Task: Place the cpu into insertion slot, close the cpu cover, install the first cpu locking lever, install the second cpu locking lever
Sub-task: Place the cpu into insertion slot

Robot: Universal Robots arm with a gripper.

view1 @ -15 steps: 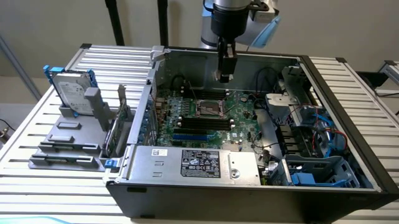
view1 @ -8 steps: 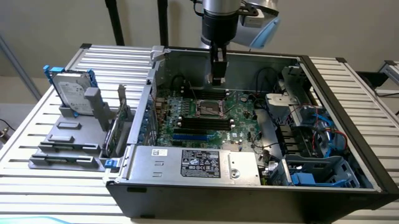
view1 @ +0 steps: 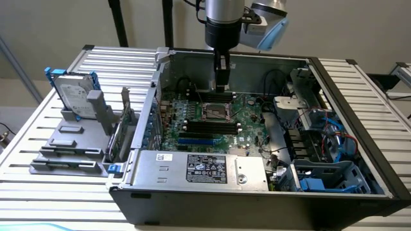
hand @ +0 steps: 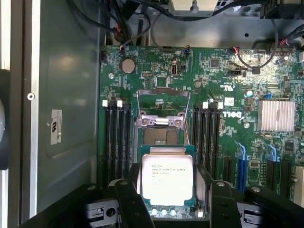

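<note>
My gripper (hand: 167, 192) is shut on the cpu (hand: 167, 179), a flat silvery square with printed text, held by its two side edges between the dark fingers (hand: 129, 192). Just beyond it lies the insertion slot (hand: 160, 137), a black square socket on the green board, uncovered. The cpu cover (hand: 160, 121) stands hinged up at the slot's far edge, with thin wire levers (hand: 186, 111) raised beside it. In the exterior view the gripper (view1: 222, 87) hangs inside the open computer case, a little above and behind the insertion slot (view1: 217, 112).
Black memory slots (hand: 116, 137) flank the socket on both sides. A grey power supply box (view1: 199, 168) sits at the case front, and cables and a blue drive cage (view1: 327, 175) on the exterior view's right. A hard drive (view1: 74, 96) stands outside the case on the slatted table (view1: 378, 115).
</note>
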